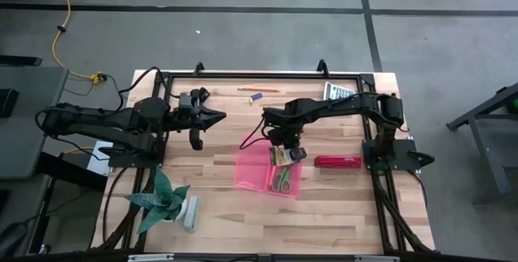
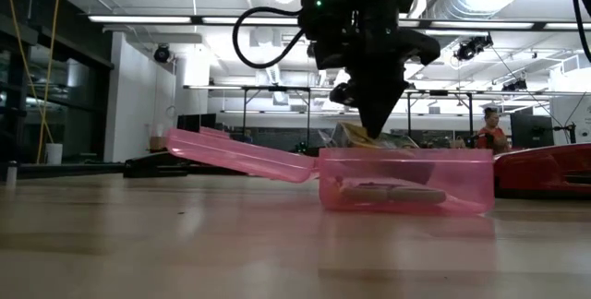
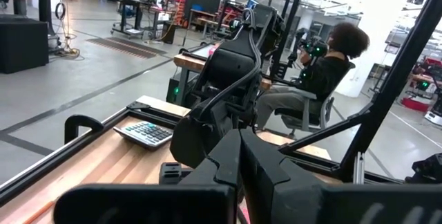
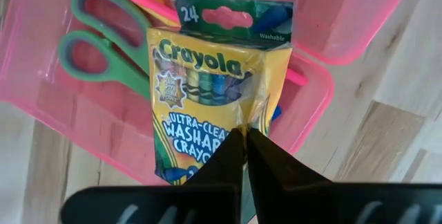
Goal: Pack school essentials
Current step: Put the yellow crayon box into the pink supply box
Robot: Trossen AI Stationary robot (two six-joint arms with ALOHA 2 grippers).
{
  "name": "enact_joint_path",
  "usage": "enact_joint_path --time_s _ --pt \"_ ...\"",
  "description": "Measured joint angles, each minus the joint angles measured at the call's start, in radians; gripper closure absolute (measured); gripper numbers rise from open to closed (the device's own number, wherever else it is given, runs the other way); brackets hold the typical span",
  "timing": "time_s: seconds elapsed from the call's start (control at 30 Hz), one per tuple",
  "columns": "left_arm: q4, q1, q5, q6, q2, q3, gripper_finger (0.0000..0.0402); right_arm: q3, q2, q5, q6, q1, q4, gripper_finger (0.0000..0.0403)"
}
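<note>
Glossy yellow crayon box (image 4: 210, 92) under shut, empty right claw (image 4: 245, 137), translucent pink case (image 1: 271, 175), left claw (image 1: 218, 117) clenched.

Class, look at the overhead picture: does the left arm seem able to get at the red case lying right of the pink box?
Probably not easily. The red case lies beyond the pink box, and the right claw, shut and empty at the crayon box, hangs between; the left claw waits well away.

Two matte black jointed arms, looped black cables, seemingly unmarked.
</note>
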Motion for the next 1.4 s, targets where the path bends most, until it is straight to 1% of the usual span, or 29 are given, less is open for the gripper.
enact_joint_path --time_s 0.17,0.23,0.33,0.47,0.57,0.63,0.67,0.73,0.77,0.83,0.93,1.0,1.07,1.1,1.13,1.27,1.33,1.4 --pt "0.000 0.000 0.000 0.000 0.000 0.000 0.0402 0.000 0.000 -0.001 0.039 -0.003 -0.002 0.0401" --pt "0.000 0.000 0.000 0.000 0.000 0.000 0.0402 0.000 -0.001 -0.003 0.058 -0.003 -0.011 0.0394" --pt "0.000 0.000 0.000 0.000 0.000 0.000 0.0401 0.000 -0.002 -0.017 0.093 -0.003 -0.042 0.0364" --pt "-0.010 0.000 0.000 0.000 0.000 0.000 0.0401 0.001 -0.002 -0.030 0.183 -0.005 -0.084 0.0308" --pt "-0.016 0.000 0.000 0.012 0.000 0.000 0.0401 0.001 -0.002 -0.098 0.256 -0.017 -0.106 0.0279" --pt "-0.018 0.000 0.000 0.016 0.000 0.000 0.0401 0.001 -0.002 -0.144 0.297 -0.029 -0.118 0.0270" --pt "-0.019 0.000 0.000 0.017 0.000 0.000 0.0402 0.001 -0.005 -0.168 0.306 -0.036 -0.126 0.0269" --pt "-0.020 0.000 0.000 0.017 0.000 0.000 0.0401 0.001 -0.016 -0.180 0.333 -0.043 -0.138 0.0269" --pt "-0.021 0.000 0.000 0.017 0.000 0.000 0.0401 0.001 -0.024 -0.172 0.341 -0.044 -0.141 0.0271" --pt "-0.023 0.000 0.000 0.019 -0.002 0.000 0.0402 0.001 -0.047 -0.122 0.345 -0.043 -0.146 0.0277" --pt "-0.023 0.000 0.001 0.019 -0.003 0.000 0.0402 0.000 -0.090 -0.070 0.343 -0.043 -0.143 0.0298" --pt "-0.023 0.000 0.004 0.022 -0.005 0.000 0.0401 -0.001 -0.122 -0.057 0.342 -0.043 -0.142 0.0324" --pt "-0.023 0.000 0.004 0.027 -0.007 0.000 0.0402 -0.046 -0.169 -0.058 0.350 -0.043 -0.088 0.0363" --pt "-0.023 0.000 0.004 0.027 -0.007 0.000 0.0401 -0.093 -0.204 -0.066 0.369 -0.043 -0.031 0.0382" --pt "-0.023 0.000 0.004 0.027 -0.007 0.000 0.0402 -0.154 -0.239 -0.082 0.397 -0.043 0.035 0.0392" --pt "-0.023 0.000 0.004 0.043 -0.017 0.000 0.0401 -0.406 -0.384 -0.154 0.616 -0.029 0.382 0.0393" --pt "-0.023 0.000 0.002 0.045 -0.018 0.000 0.0402 -0.486 -0.431 -0.157 0.708 -0.004 0.562 0.0400" --pt "-0.023 0.000 -0.001 0.045 -0.018 0.000 0.0402 -0.526 -0.441 -0.134 0.771 0.023 0.687 0.0399"
